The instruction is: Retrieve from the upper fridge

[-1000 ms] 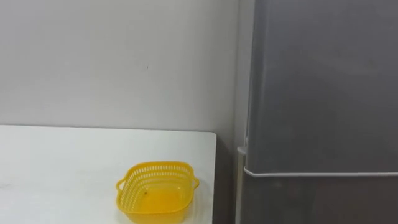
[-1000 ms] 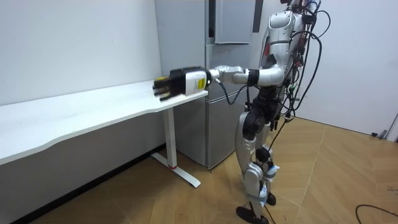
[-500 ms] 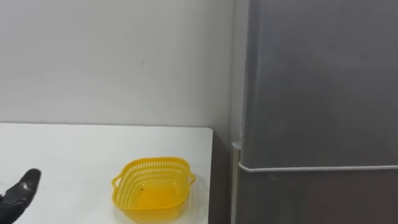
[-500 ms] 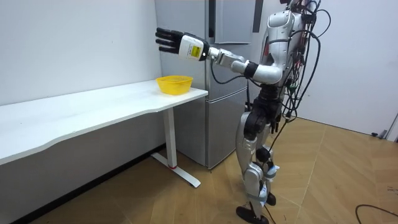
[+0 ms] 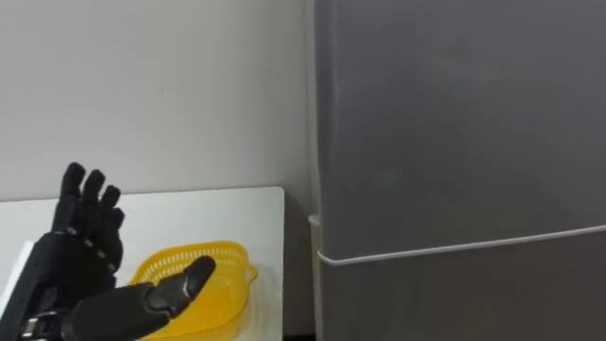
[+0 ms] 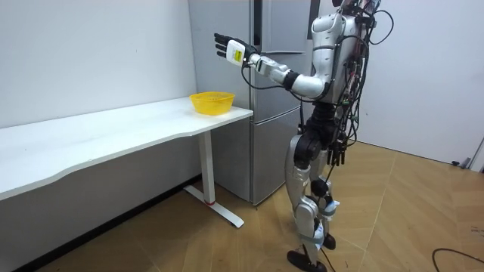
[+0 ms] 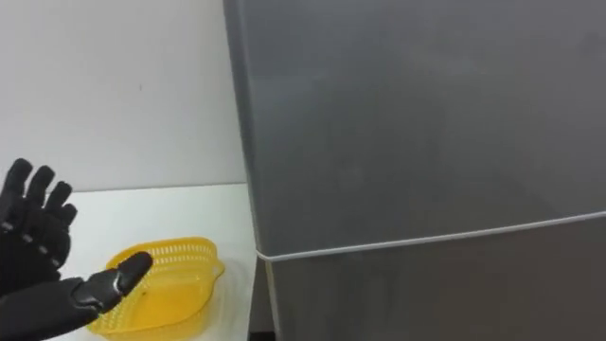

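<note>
The grey fridge (image 5: 454,123) fills the right of the eye views with its upper door shut; a pale seam (image 5: 454,248) divides the upper door from the lower one. My left hand (image 5: 80,260) is raised in front of me at the lower left, open, fingers spread and thumb out, holding nothing. It hangs in the air left of the fridge and over the yellow basket (image 5: 237,284), whose left part it hides. In the room view I stand upright facing the fridge (image 6: 283,26), left hand (image 6: 227,47) held up at chest height near its upper door.
A white table (image 5: 189,213) stands against the wall left of the fridge, with the basket (image 6: 212,100) at its fridge end. A narrow gap separates the table edge from the fridge side. Wooden floor (image 6: 408,219) lies behind me.
My left arm has swung up from table height and across towards the fridge, the open hand rising into the eye views. The head camera has turned right, shifting fridge and basket leftward in the picture.
</note>
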